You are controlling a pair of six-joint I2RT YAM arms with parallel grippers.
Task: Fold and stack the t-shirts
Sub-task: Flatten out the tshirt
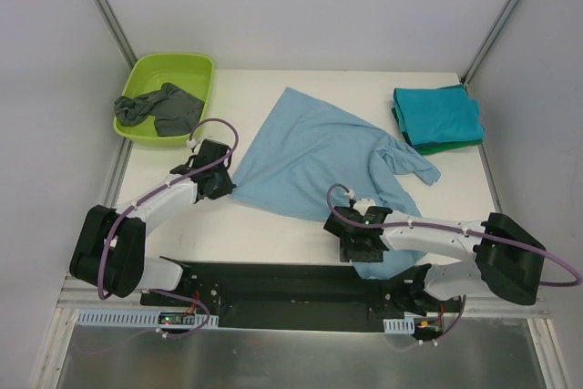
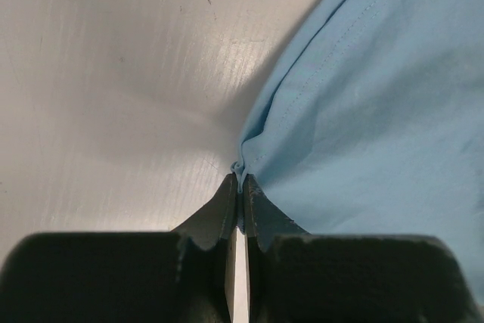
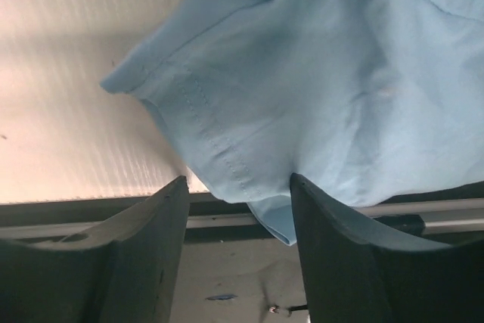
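1. Blue tee: lies opened out but rumpled on the table. One sleeve is twisted across its right side, and its near corner droops over the table's near edge.
2. Left gripper: at the blue tee's left corner. The jaws are pressed together on a small pucker of hem, and the cloth fans out from the pinch in shallow creases.
3. Right gripper: at the blue tee's near corner. The jaws are spread, and the stitched hem hangs between them unclamped.
4. Teal tee on green tee: a folded stack beyond the blue tee's right side, apart from it.
5. Grey tee: bunched in the tub, beyond the blue tee's left corner.
6. Step in hand (judged): the blue tee is being spread flat before folding. Two tees appear done, and the grey one waits.
7. Next move (judged): the right jaws must close on the hem now between them. Both arms can then draw their corners apart to tension the cloth and lay it square. The twisted sleeve needs straightening before any fold. A shallow bite on the drooping corner could slip.
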